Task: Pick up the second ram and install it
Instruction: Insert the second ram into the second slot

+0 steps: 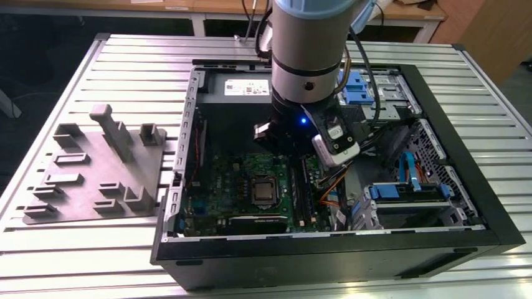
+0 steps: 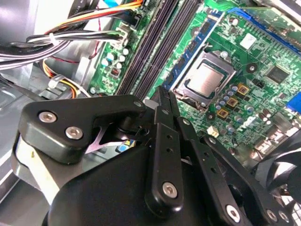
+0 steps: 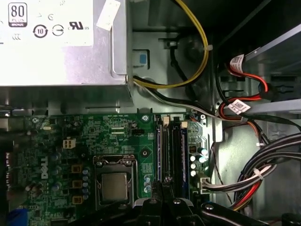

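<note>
The gripper's (image 2: pixel 161 95) two black fingers are drawn tightly together with no gap between them, poised just above the memory slots (image 2: pixel 157 47). Whether anything thin is pinched between them cannot be told. In the first wrist view, a long, thin, dark strip stands in the slot bank just beyond the fingertips. It looks to be the second ram (image 3: pixel 163 153) seated on the green motherboard (image 3: pixel 117 136), though its chips cannot be made out.

The processor socket (image 2: pixel 207 77) sits just beside the slots. The second wrist view shows the gripper's bolted black linkage close up, with bundled cables (image 2: pixel 80 35) near the slots. The first wrist view looks straight down and adds the silver power supply (image 3: pixel 56 52) and a looping yellow wire (image 3: pixel 200 56).

The exterior view shows the grey arm (image 1: pixel 312 43) reaching down into an open black computer case (image 1: pixel 332 252), which holds the board, wiring and blue drive brackets (image 1: pixel 356 84). The case lies on a ribbed metal table (image 1: pixel 124 56). A grey fixture plate (image 1: pixel 91 180) with upright holders lies on the exterior view's left. Beyond the table are a wooden desk (image 1: pixel 99 5) and dark floor.
</note>
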